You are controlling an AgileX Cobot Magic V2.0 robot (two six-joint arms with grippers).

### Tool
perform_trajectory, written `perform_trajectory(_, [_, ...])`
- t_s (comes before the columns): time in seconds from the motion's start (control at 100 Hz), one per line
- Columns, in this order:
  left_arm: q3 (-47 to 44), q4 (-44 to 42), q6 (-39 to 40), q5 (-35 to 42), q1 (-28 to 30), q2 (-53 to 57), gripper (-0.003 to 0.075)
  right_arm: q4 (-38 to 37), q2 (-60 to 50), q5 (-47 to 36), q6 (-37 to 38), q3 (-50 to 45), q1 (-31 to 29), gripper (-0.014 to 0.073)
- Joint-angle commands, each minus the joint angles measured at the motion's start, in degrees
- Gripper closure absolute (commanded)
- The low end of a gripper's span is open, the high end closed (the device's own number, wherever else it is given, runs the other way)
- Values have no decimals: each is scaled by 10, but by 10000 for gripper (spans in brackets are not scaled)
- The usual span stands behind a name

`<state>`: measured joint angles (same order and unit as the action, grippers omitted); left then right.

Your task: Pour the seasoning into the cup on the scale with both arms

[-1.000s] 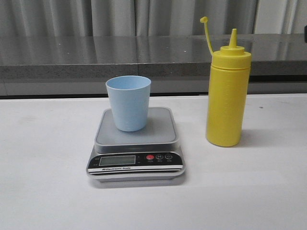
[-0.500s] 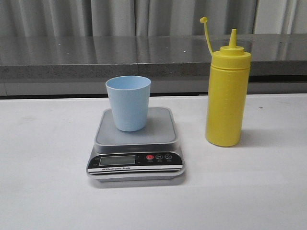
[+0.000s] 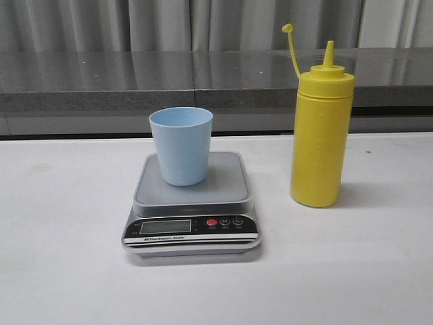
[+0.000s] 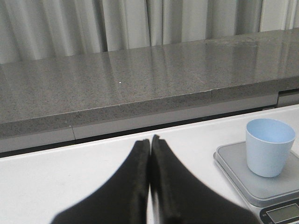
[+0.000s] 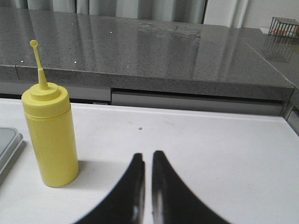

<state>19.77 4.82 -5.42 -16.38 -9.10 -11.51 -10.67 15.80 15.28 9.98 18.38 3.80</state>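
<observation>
Front view: cup (image 3: 180, 145) is sitting upright on the scale (image 3: 193, 206), toward the platform's 10 o'clock corner, mouth open and facing up. Scale is resting flat on the white tabletop (image 3: 67, 271), display and red button facing the camera. Seasoning (image 3: 321, 132) is standing upright on the tabletop at 3 o'clock from the scale, near it but not touching, nozzle pointing up and cap strap sticking up at 11 o'clock from the nozzle.

Left tool (image 4: 150, 142) is sitting with its fingers pressed together, pinching nothing, over bare tabletop; the cup and scale corner are lying off to one side of it, well apart. Right tool (image 5: 145, 161) is showing only a thin slit between its fingers, effectively together, gripping nothing; the seasoning is standing off to its side, not in contact.

Neither arm is showing in the front view.
</observation>
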Motion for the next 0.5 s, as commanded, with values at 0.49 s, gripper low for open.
perform_trajectory(0.49, [14, 2, 2, 43, 1, -4, 738, -2, 4, -40, -6, 16, -3, 714])
